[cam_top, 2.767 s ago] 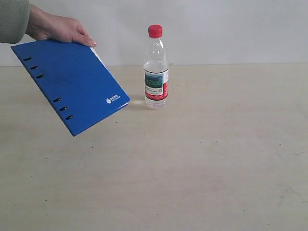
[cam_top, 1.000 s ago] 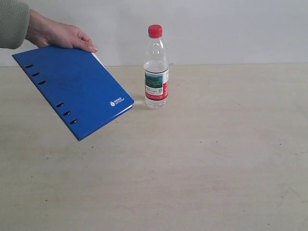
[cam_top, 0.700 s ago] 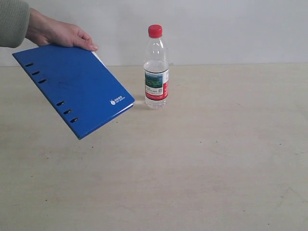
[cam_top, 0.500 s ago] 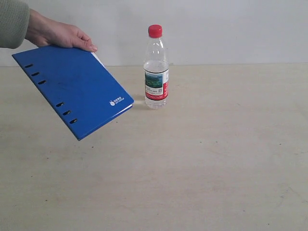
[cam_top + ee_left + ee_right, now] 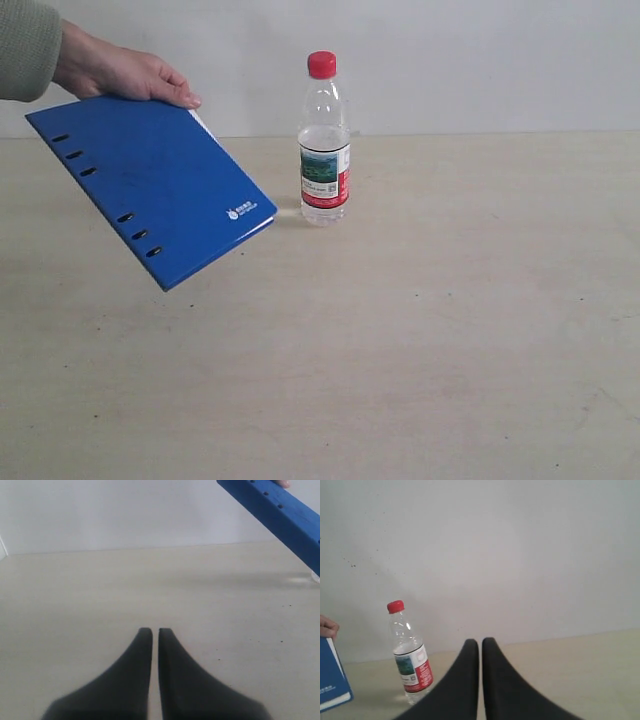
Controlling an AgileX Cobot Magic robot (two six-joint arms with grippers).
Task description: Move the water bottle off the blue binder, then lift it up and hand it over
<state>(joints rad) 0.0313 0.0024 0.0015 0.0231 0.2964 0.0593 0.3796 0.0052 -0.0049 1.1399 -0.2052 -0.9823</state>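
Observation:
The water bottle [image 5: 325, 140] stands upright on the bare table, clear with a red cap and a red, white and green label; the right wrist view also shows the bottle [image 5: 410, 655]. The blue binder [image 5: 150, 185] hangs tilted above the table's left side, held at its far corner by a person's hand [image 5: 125, 70], apart from the bottle. Its spine edge [image 5: 275, 505] shows in the left wrist view. My left gripper [image 5: 151, 630] is shut and empty over the table. My right gripper [image 5: 480, 641] is shut and empty, far from the bottle. Neither arm shows in the exterior view.
The pale wooden table [image 5: 420, 330] runs back to a white wall [image 5: 480, 60]. A grey-green sleeve [image 5: 25, 40] enters at the top left corner. A corner of the binder [image 5: 332, 685] shows in the right wrist view.
The hand has shifted the binder slightly to the right and down since the earliest frame; over the last second it barely moves. The bottle stays still; both grippers have moved.

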